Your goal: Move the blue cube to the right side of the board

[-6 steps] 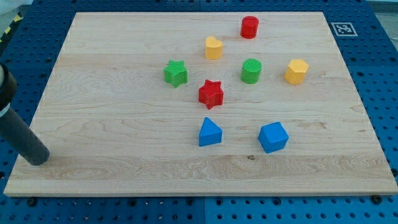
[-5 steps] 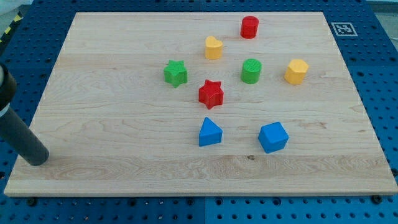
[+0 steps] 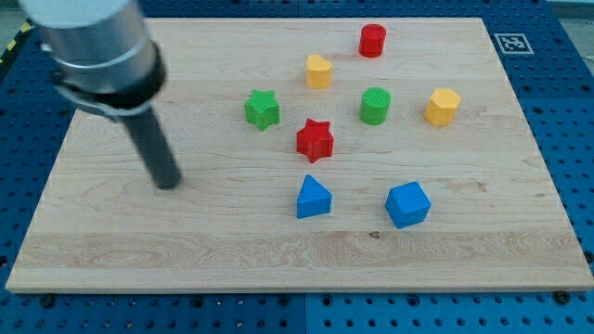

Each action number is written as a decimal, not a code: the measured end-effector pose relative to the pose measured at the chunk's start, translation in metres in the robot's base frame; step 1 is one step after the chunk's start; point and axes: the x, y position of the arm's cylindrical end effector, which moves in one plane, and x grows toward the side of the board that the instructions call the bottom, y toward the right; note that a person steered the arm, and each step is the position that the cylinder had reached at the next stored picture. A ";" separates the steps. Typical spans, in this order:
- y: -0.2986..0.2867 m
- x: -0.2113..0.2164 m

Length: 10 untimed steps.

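Note:
The blue cube [image 3: 407, 204] lies at the lower middle-right of the wooden board [image 3: 186, 250]. A blue triangular block [image 3: 313, 198] lies to its left. My tip [image 3: 167, 183] rests on the board far to the left of both blue blocks, at about the same height in the view as the triangular block. The rod rises from it toward the view's top left.
A red star [image 3: 315, 139], green star [image 3: 263, 109], yellow block [image 3: 318, 70], green cylinder [image 3: 375, 106], yellow hexagonal block [image 3: 443, 106] and red cylinder [image 3: 372, 40] lie above the blue blocks. A tag marker [image 3: 511, 43] sits at the top right corner.
My tip has moved from the board's lower left edge to the right and up, closer to the blocks. No block has moved.

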 end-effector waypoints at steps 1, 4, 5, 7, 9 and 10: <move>0.116 0.031; 0.144 0.059; 0.145 0.063; 0.197 0.054; 0.197 0.039; 0.211 0.039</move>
